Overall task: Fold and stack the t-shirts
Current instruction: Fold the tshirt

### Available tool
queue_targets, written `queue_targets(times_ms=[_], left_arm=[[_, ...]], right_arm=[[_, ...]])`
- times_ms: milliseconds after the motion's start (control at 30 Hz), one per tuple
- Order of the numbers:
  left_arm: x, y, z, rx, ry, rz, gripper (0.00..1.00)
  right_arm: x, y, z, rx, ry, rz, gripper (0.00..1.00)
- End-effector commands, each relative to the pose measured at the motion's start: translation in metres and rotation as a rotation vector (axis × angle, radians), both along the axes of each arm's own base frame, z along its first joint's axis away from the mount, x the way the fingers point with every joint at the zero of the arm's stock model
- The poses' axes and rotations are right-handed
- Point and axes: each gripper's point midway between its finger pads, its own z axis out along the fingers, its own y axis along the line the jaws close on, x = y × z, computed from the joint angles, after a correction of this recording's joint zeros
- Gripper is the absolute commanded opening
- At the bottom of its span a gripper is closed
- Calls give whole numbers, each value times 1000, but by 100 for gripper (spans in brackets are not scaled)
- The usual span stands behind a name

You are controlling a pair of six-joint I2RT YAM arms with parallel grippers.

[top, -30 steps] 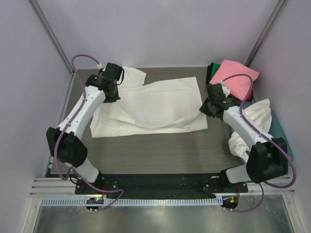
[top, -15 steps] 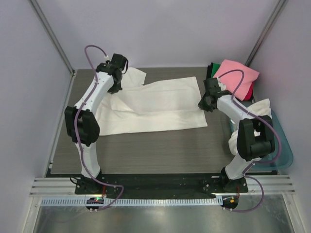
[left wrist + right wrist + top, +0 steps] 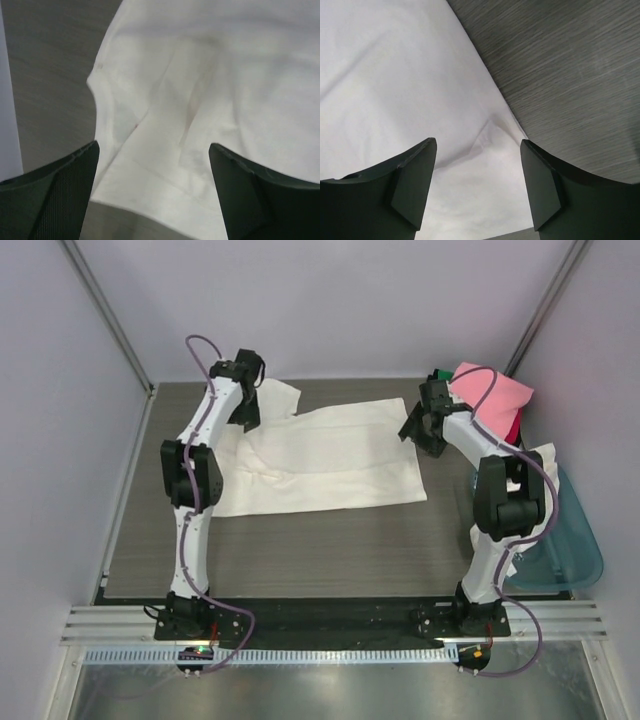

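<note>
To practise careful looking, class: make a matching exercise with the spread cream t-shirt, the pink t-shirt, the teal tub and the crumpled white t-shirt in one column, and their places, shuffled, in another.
Things:
1. spread cream t-shirt
2. pink t-shirt
3. teal tub
4. crumpled white t-shirt

Places:
A. far right corner
B. inside the tub
C. middle of the table
D. right edge of the view, near side

Pairs: 1-C, 2-A, 3-D, 4-B

A cream-white cloth t-shirt (image 3: 330, 455) lies spread and creased across the dark wood-grain table (image 3: 300, 550). The left gripper (image 3: 246, 412) hangs over its left end and the right gripper (image 3: 419, 431) over its right end. A pink cloth shirt (image 3: 492, 400) sits at the far right corner.
</note>
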Motion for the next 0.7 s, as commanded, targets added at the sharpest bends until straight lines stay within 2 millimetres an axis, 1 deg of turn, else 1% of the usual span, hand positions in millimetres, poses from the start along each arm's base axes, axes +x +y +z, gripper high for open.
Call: queue_targets(times_ms=[0, 33, 67, 100, 133, 167, 200, 233, 267, 300, 333, 367, 400, 433, 467, 500, 533, 567, 633, 667], left_arm=[[-40, 23, 45, -60, -71, 117, 91], [-49, 26, 53, -78, -104, 141, 91], [-78, 37, 50, -118, -101, 206, 91], [-83, 39, 54, -167, -150, 240, 91], [-94, 45, 52, -205, -167, 279, 91], [-112, 50, 66, -291, -221, 314, 91], [-128, 53, 39, -337, -207, 369, 90], [-140, 54, 28, -373, -205, 397, 89], [-149, 52, 26, -428, -223, 417, 89], [-166, 62, 11, -446, -241, 459, 89], [-172, 62, 6, -476, -259, 492, 89], [-172, 64, 3, -503, -294, 508, 89], [-189, 62, -17, -538, -255, 538, 88], [-192, 62, -23, -564, -256, 572, 88], [-198, 62, -31, -580, -243, 594, 88], [-197, 64, -34, -610, -261, 611, 87], [-206, 62, -47, -620, -237, 639, 87], [-203, 63, -49, -635, -261, 640, 87], [-206, 62, -57, -651, -261, 647, 87], [-203, 62, -58, -654, -275, 644, 87]], right_arm=[[-13, -12, 38, -27, -37, 3, 74], [-28, -12, 27, -20, -11, 5, 74], [-32, -10, 42, -2, -62, 12, 74], [-40, -6, 40, 22, -59, 24, 73], [-59, -6, 23, 34, -15, 24, 73], [-63, -3, 22, 55, -33, 29, 72], [-72, 4, 28, 93, -53, 50, 70], [-90, 4, 10, 107, -12, 48, 68], [-93, 7, 7, 125, -23, 59, 66], [-99, 7, 5, 126, -29, 61, 64], [-113, 12, -7, 165, 9, 76, 63], [-115, 14, -11, 178, 7, 82, 61], [-118, 14, -16, 184, 16, 85, 59], [-125, 14, -24, 198, 41, 84, 59], [-127, 12, -28, 199, 50, 84, 59], [-129, 12, -31, 205, 58, 83, 59], [-133, 11, -37, 208, 70, 81, 59], [-132, 7, -37, 212, 64, 73, 59], [-133, 5, -42, 214, 77, 69, 59], [-131, 3, -43, 215, 75, 66, 59]])
